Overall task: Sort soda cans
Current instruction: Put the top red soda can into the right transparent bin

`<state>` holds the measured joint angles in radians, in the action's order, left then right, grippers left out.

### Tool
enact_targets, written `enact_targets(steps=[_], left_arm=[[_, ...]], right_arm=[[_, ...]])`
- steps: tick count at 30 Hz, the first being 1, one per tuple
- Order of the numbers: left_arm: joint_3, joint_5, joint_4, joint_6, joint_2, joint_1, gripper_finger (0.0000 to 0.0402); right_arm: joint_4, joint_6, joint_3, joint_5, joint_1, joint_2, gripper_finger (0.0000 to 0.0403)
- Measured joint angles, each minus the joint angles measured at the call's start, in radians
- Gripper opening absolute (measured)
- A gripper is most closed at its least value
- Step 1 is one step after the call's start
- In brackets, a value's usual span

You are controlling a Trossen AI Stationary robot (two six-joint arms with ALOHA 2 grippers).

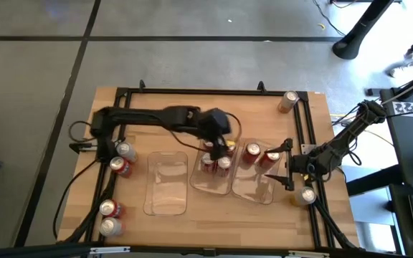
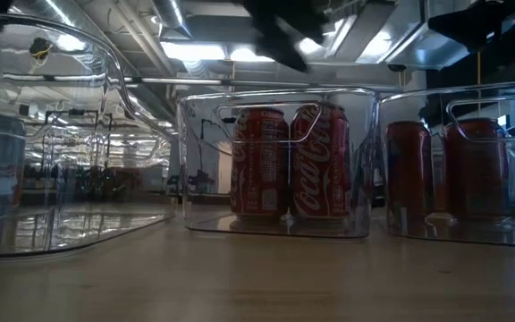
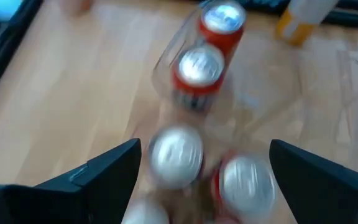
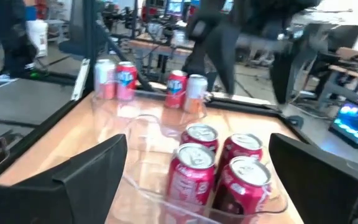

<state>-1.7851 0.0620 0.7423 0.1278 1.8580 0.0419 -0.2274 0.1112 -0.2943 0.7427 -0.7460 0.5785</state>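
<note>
Nearest the low camera, the wooden desk (image 2: 257, 277) carries three clear rectangular plastic trays: the left tray (image 1: 165, 185) holds no cans, the middle tray (image 1: 213, 188) holds red cylindrical soda cans with silver tops (image 2: 289, 161), and the right tray (image 1: 255, 188) holds two more red cans (image 1: 261, 155). Directly above the middle tray hangs the left gripper (image 1: 219, 149), its jaws set wide apart with nothing between them; its wrist view looks down on several can tops, two of them beyond the tray wall. Beside the right tray, the right gripper (image 1: 284, 165) waits with jaws also apart and empty. Judged from this, the step in hand is working at the middle tray; do it well by keeping the jaws vertical and clear of the tray rim and neighbouring cans. Further out, loose cans stand on the desk at the left edge (image 1: 123, 159), the near-left corner (image 1: 109, 217), the right edge (image 1: 306, 195) and the far-right corner (image 1: 288, 101). Their colours are hard to distinguish, and the left wrist view is blurred.
</note>
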Motion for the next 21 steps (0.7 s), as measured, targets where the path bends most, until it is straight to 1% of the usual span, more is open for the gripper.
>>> enact_targets(steps=[4, 7, 12, 18, 21], left_arm=[[-0.001, 0.081, 0.186, 0.110, -0.112, -0.010, 0.0343], [-0.001, 0.166, 0.321, 0.207, -0.182, -0.021, 0.0343], [-0.001, 0.274, 0.551, 0.361, -0.265, -0.043, 0.0343], [0.002, 0.345, 0.821, 0.577, -0.300, -0.091, 0.0343], [0.038, 0.349, 0.822, 0.650, -0.313, -0.124, 0.0343]], right_arm=[[0.031, -0.018, 0.000, -0.021, 0.000, 0.000, 0.0390], [0.042, -0.027, 0.000, -0.021, 0.000, 0.000, 0.0390], [0.048, -0.028, 0.000, -0.021, 0.000, 0.000, 0.0390], [0.064, -0.028, 0.000, -0.021, 0.000, 0.000, 0.0390], [0.076, -0.028, 0.000, -0.021, 0.000, 0.000, 0.0390]])
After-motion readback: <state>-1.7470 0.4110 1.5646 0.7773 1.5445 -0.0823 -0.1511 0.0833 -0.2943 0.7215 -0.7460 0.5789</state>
